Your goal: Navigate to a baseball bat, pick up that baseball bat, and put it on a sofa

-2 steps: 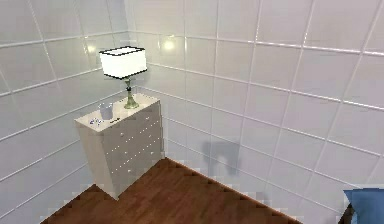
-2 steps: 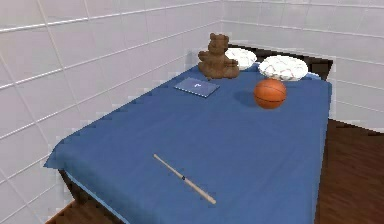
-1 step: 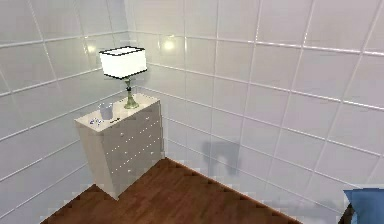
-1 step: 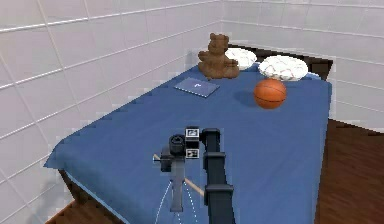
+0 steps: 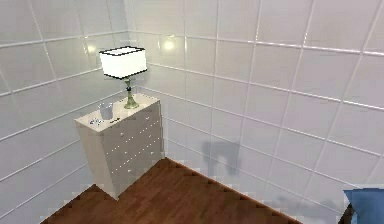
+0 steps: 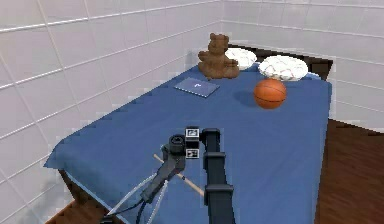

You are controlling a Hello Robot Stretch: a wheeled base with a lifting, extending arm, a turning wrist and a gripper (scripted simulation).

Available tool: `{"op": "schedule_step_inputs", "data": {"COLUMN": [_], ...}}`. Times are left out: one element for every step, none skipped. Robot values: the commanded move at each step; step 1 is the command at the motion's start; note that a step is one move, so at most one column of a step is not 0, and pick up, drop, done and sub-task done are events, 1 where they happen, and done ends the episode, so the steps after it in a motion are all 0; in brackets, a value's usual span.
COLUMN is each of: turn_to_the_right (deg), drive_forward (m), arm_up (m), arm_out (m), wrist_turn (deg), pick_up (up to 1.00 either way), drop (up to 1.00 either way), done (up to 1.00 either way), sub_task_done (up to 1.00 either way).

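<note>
— White tiled walls (image 5: 280, 90) close a corner ahead of us. What do we have, starting at the left?
— At the forward view's left a pale dresser (image 5: 125, 148) stands in that corner. A lit lamp (image 5: 124, 65) sits on top, with a few small things beside it that we cannot name. Dark wooden floor (image 5: 170, 198) runs rightward to a blue corner (image 5: 362, 202) at the lower right edge.
— And out to the side?
— We see a bed (image 6: 110, 135) with a blue cover. Low and left of centre is our gripper (image 6: 155, 190), with the arm (image 6: 216, 178) rising just right of it from the bottom edge. Higher in the frame, going right, come a flat blue thing (image 6: 197, 87), a brown teddy bear (image 6: 217, 55), white pillows (image 6: 283, 68) and an orange ball (image 6: 270, 93) lying loose on the cover.
— What could go wrong from here?
— We judge two things. If we turn the base with the arm out over the bed, it could drag across the cover or nudge the ball, which would roll. And a bed is no sofa, so we might take it for the drop place.
— The claw?
— How wide it stands we cannot tell. The cover lies right behind it, so we cannot tell whether it holds anything either.
— And the baseball bat?
— The thin wooden rod at our gripper looks like its handle, but we cannot tell where the sofa is from here
</note>
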Motion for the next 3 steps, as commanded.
{"op": "schedule_step_inputs", "data": {"turn_to_the_right": [0.0,0.0,0.0], "drive_forward": [0.00,0.00,0.00], "arm_up": [0.00,0.00,0.00], "arm_out": [0.00,0.00,0.00], "wrist_turn": [45.0,45.0,45.0], "pick_up": [0.00,0.00,0.00], "drop": [0.00,0.00,0.00], "done": [0.00,0.00,0.00], "sub_task_done": [0.00,0.00,0.00]}}
